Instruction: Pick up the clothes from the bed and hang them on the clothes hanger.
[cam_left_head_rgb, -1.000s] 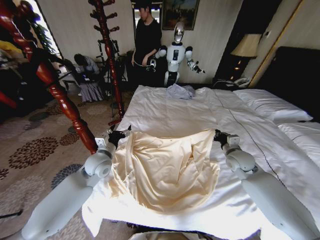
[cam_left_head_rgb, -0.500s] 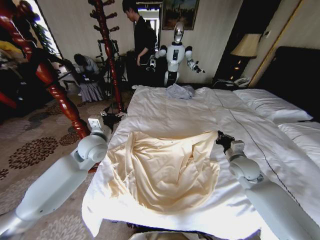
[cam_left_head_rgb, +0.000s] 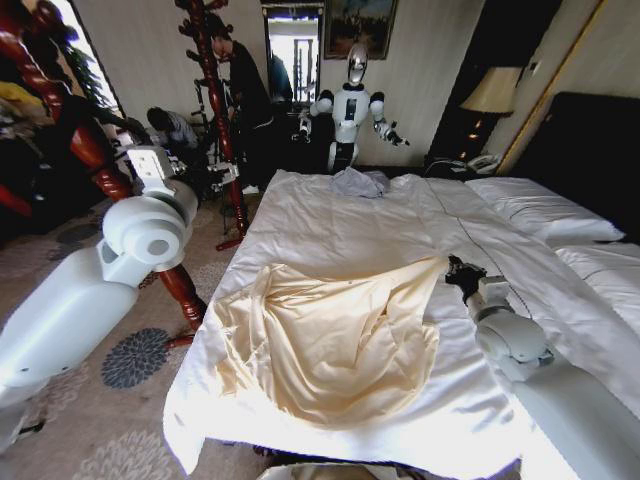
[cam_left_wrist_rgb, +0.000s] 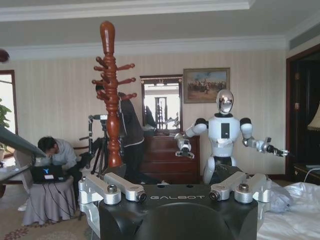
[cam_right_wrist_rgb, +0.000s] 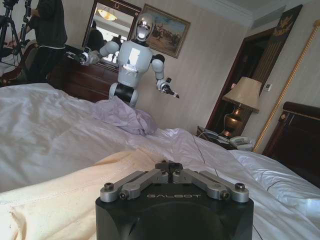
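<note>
Reaching left arm: raised off the bed's left side, at about ten o'clock from the clothes; the left gripper (cam_left_head_rgb: 222, 172) hangs in the air over the carpet, just beside the wooden coat stand (cam_left_head_rgb: 215, 90).
Left claw state: in the left wrist view the left gripper (cam_left_wrist_rgb: 176, 195) has its fingers (cam_left_wrist_rgb: 125, 189) spread wide, with nothing between them.
Coat stand: upright, turned red-brown wood with pegs near the top, on the floor at the bed's far left corner; it rises at twelve o'clock from the left fingers (cam_left_wrist_rgb: 112, 100).
Clothes: one pale cream-yellow garment (cam_left_head_rgb: 330, 340) lies wrinkled and spread on the near half of the bed (cam_left_head_rgb: 350, 220), well short of the pillows. Its top edge runs taut from eleven o'clock across to two o'clock, where one corner is drawn out to a point.
Grey-lavender garment: a crumpled heap (cam_left_head_rgb: 360, 182) at the bed's far edge, at twelve o'clock from the cream garment and well apart from it.
Right arm: lies low over the duvet at three o'clock from the clothes; the right gripper (cam_left_head_rgb: 455, 268) sits at the drawn-out corner.
Right claw state: the right gripper (cam_right_wrist_rgb: 169, 167) has its fingers pressed together, and the cream fabric (cam_right_wrist_rgb: 60, 195) runs up to their tips, so it pinches that corner.
Pillows: white (cam_left_head_rgb: 540, 210), at the bed's right end, against the dark headboard (cam_left_head_rgb: 590, 150).
</note>
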